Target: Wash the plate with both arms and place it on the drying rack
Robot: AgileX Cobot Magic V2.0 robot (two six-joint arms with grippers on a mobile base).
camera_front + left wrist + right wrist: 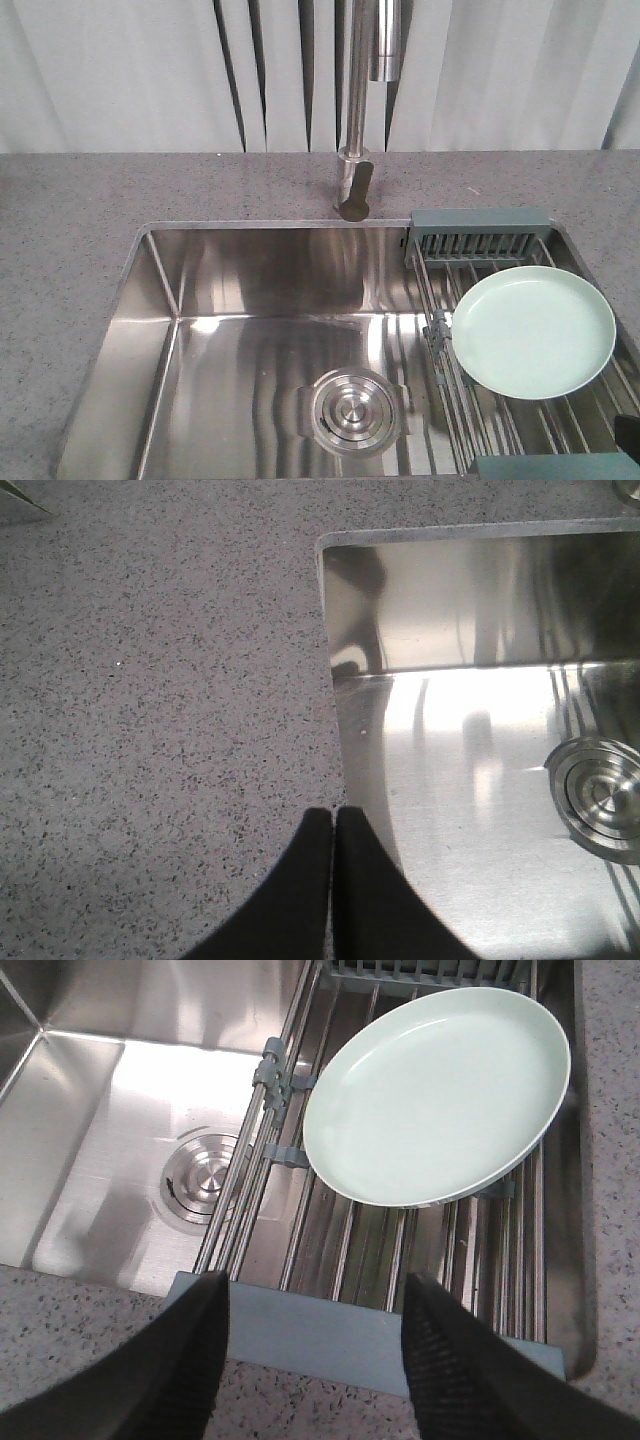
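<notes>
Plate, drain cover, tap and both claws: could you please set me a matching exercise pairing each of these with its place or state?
Column one:
1. plate
2. drain cover
3. left claw
4. right claw
5. tap

Column two:
A. shut, above the counter edge beside the sink
B. on the counter behind the sink
C. lying on the drying rack bars
D. open, above the rack's near frame
E. on the sink floor

Pairs: 1-C, 2-E, 3-A, 4-D, 5-B
</notes>
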